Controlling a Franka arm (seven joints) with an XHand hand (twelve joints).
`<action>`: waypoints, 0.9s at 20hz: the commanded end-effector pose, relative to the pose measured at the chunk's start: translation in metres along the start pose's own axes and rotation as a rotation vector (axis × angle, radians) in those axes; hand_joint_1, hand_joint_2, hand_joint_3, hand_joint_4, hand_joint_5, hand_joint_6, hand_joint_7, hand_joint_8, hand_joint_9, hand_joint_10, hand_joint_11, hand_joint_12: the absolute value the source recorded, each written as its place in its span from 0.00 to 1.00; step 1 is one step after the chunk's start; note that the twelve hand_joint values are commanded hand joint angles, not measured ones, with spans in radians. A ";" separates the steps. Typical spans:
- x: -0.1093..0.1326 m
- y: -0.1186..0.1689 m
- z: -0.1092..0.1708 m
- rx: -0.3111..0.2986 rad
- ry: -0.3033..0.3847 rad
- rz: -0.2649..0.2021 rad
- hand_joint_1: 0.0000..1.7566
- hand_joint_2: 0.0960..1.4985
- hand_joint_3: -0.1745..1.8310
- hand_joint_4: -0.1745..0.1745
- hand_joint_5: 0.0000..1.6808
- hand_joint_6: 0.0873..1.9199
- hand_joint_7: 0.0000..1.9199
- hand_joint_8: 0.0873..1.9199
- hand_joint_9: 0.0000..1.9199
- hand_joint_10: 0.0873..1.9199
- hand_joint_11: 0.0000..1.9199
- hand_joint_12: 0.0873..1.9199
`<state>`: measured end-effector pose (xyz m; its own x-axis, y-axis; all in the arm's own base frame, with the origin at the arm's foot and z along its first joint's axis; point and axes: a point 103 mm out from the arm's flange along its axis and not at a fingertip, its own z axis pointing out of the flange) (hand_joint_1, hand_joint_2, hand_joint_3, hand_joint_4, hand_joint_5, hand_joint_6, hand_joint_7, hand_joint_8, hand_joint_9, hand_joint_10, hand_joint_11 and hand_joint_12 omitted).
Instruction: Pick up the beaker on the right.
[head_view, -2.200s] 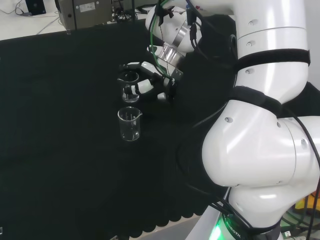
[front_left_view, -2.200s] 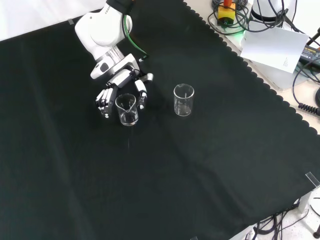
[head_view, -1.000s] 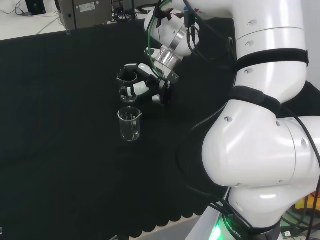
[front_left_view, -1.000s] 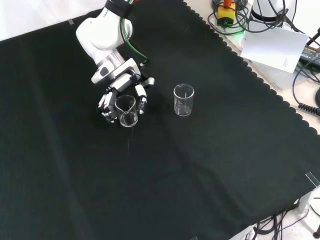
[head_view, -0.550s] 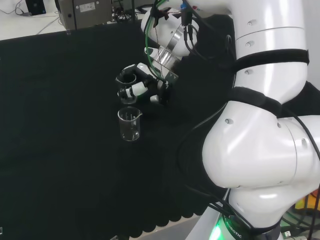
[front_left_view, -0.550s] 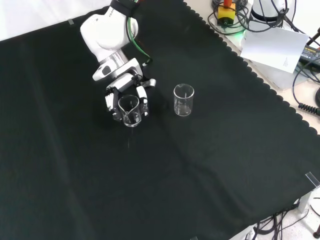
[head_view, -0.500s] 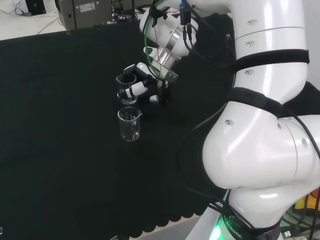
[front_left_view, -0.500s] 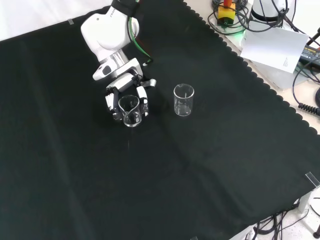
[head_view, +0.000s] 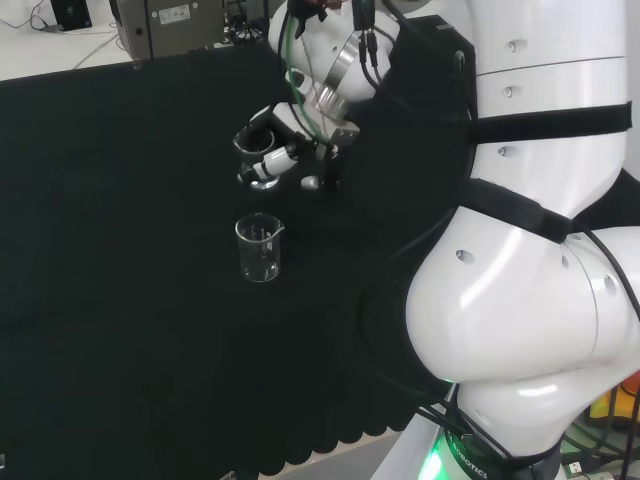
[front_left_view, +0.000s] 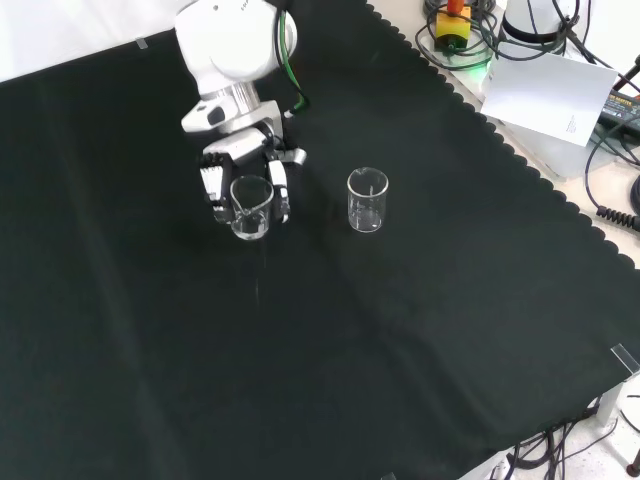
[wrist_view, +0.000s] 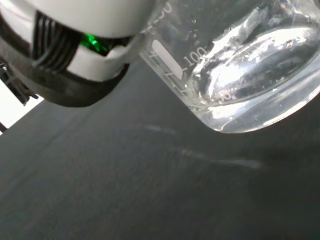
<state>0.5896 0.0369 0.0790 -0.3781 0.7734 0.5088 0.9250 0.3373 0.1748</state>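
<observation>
Two clear glass beakers show. My hand (head_view: 292, 152) is shut on one beaker (head_view: 254, 152), with fingers curled round its sides, and holds it a little above the black cloth. In the front view the held beaker (front_left_view: 250, 208) sits between the fingers (front_left_view: 279, 187) below the hand (front_left_view: 240, 150). The wrist view has this beaker (wrist_view: 235, 65) close up and tilted, its base off the cloth, beside a finger (wrist_view: 75, 55). The other beaker (head_view: 259, 248) stands upright alone on the cloth, to the right of the held one in the front view (front_left_view: 367, 200).
The black cloth (front_left_view: 400, 350) spreads wide around both beakers. The arm's white links (head_view: 530, 280) take up the head view's right. Beyond the cloth's scalloped edge lie a white sheet (front_left_view: 545, 95) and cables (front_left_view: 470, 30).
The hand closed round the beaker and has lifted it off the cloth; the arm's wrist has risen. The other beaker has not moved.
</observation>
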 end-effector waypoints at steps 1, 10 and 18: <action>-0.008 -0.013 -0.065 0.090 -0.011 -0.044 0.77 0.46 0.29 0.00 0.81 0.16 0.72 0.17 0.87 0.00 0.75 0.23; -0.001 -0.056 -0.113 0.185 -0.018 -0.011 0.75 0.43 0.34 0.00 0.80 0.20 0.73 0.19 0.93 0.00 0.77 0.21; 0.036 -0.117 -0.136 0.255 -0.096 0.050 0.75 0.40 0.40 0.00 0.78 0.25 0.71 0.25 0.96 0.00 0.77 0.21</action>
<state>0.5322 -0.0350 0.1700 -0.3997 0.7816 0.4789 0.8952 0.4453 0.0205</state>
